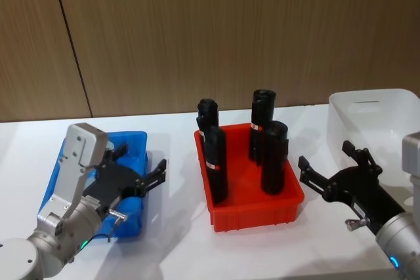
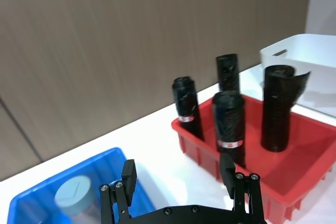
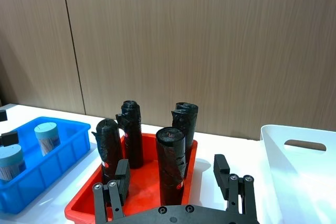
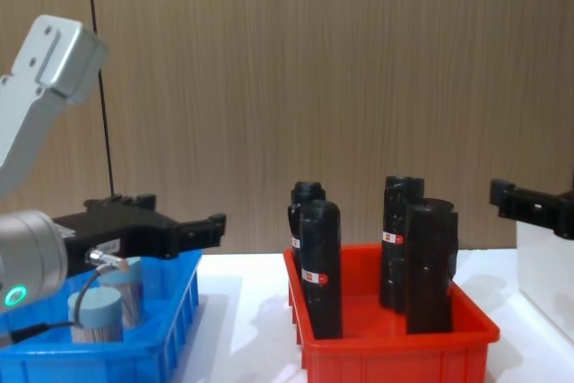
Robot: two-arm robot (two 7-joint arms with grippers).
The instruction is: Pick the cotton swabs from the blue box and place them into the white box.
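Head view: my left gripper (image 1: 142,160) hangs over the blue box (image 1: 134,137), spread wide and empty. My right gripper (image 1: 323,154) waits beside the white box (image 1: 394,106), also spread and empty. Left wrist view: one tub of cotton swabs (image 2: 75,196) stands upright in the blue box. Chest view: coming down off-centre could topple it, and carrying low could clip the black cylinders (image 4: 321,262).

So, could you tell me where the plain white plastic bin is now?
In the head view the white plastic bin sits at the far right, beside the red plastic bin, just beyond the right gripper.
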